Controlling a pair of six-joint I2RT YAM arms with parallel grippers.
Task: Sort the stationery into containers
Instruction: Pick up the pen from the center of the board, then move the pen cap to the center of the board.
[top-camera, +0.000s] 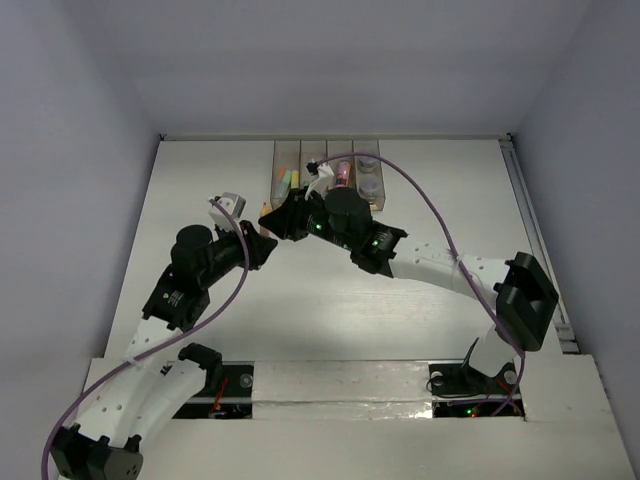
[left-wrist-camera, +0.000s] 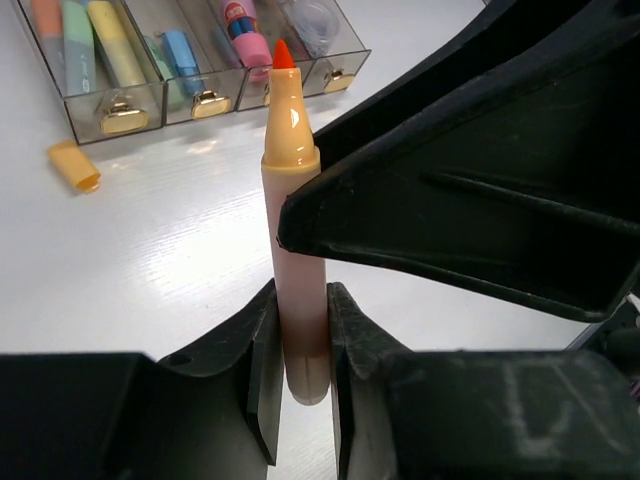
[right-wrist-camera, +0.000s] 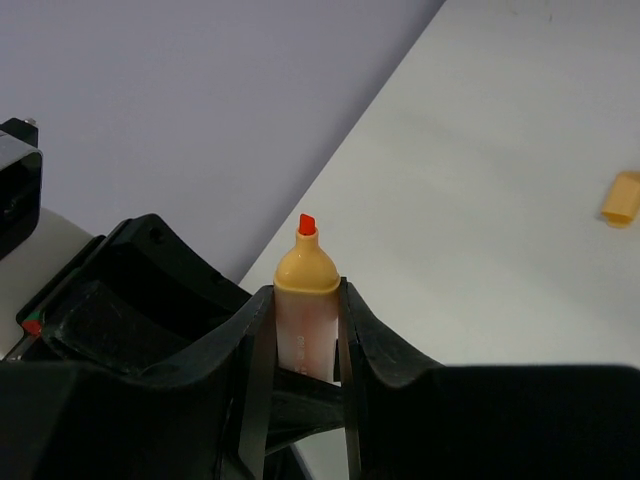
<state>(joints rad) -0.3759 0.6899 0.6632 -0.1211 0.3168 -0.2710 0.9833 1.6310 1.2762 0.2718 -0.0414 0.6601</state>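
An uncapped orange marker (left-wrist-camera: 294, 190) with a pale body and red tip stands upright between both grippers. My left gripper (left-wrist-camera: 300, 340) is shut on its lower end. My right gripper (right-wrist-camera: 303, 300) is shut on its upper body just below the orange collar (right-wrist-camera: 307, 272). In the top view the two grippers meet in front of the containers (top-camera: 327, 178), the left gripper (top-camera: 262, 247) below the right gripper (top-camera: 287, 217). The containers (left-wrist-camera: 92, 100) hold orange, green, yellow, blue and pink stationery and a round piece.
A loose orange cap (left-wrist-camera: 75, 166) lies on the white table just in front of the leftmost bin, also in the right wrist view as the cap (right-wrist-camera: 621, 198). A purple cable (top-camera: 430, 215) arcs over the right arm. Walls stand around the table.
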